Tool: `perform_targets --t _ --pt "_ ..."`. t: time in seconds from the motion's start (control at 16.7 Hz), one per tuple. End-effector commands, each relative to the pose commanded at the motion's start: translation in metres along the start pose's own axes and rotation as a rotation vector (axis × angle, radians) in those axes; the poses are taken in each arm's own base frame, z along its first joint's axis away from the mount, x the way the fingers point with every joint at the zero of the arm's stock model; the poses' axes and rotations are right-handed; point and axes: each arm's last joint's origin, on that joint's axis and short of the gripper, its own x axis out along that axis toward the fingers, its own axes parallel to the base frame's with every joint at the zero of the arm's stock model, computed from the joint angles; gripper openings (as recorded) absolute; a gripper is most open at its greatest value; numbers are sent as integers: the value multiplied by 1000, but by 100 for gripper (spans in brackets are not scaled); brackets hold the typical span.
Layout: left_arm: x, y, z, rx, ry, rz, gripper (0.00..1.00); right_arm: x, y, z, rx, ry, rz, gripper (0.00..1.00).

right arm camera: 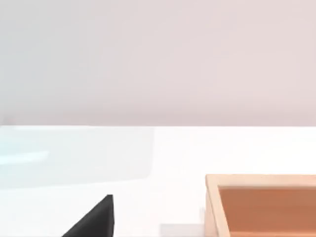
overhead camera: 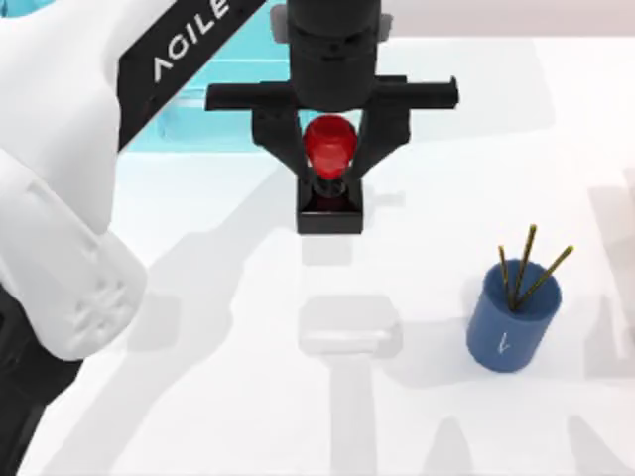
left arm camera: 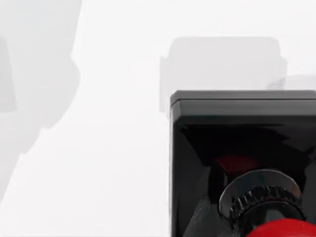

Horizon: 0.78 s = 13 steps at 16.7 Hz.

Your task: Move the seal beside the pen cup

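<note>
One pen cup (overhead camera: pixel 514 320), dark blue, lower right of the top view, standing upright on the white worktop (overhead camera: pixel 198 416), with three pencils (overhead camera: pixel 526 266) sticking out and a small white mark on its side. One seal (overhead camera: pixel 328 174) in the upper middle of the top view, well apart from the cup: red round knob, black neck, black square base. A grey shadow lies lower on the worktop, apart from the seal. Left hand (overhead camera: pixel 328 177) points straight down from the top of the frame, its two fingers (overhead camera: pixel 281 144) closed on the seal, one on each side of the knob and neck. The white left arm fills the left side of the top view. A pale blue tray (overhead camera: pixel 223 84) sits behind the hand at the upper edge.

Left wrist view: seal base (left arm camera: pixel 237 143) and knob seen close, over white worktop. Right wrist view: one black fingertip (right arm camera: pixel 96 219) at the bottom edge, grip state can't tell; one tan wooden box (right arm camera: pixel 261 205) beside it.
</note>
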Motion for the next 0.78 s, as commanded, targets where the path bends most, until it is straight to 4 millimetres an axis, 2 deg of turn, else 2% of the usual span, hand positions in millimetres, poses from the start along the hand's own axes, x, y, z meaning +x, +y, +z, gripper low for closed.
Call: perform_targets --t 0.18,0.3,0.42,0.6,0.66,0.78 --pt "5 -49 -31 -1 -10 -6 0 0 0 0 0 0 0 100" --pt "9 -69 -48 -1 -12 -3 0 0 0 0 0 0 0 100" --pt "12 -78 -56 -1 -12 1 0 0 0 0 0 0 0 100" --pt "12 -79 -57 -1 -12 1 0 0 0 0 0 0 0 100" --pt "11 -89 -41 -12 -165 -174 0 0 0 0 0 0 0 100" --pt "10 -89 -41 -13 -162 -170 0 0 0 0 0 0 0 100"
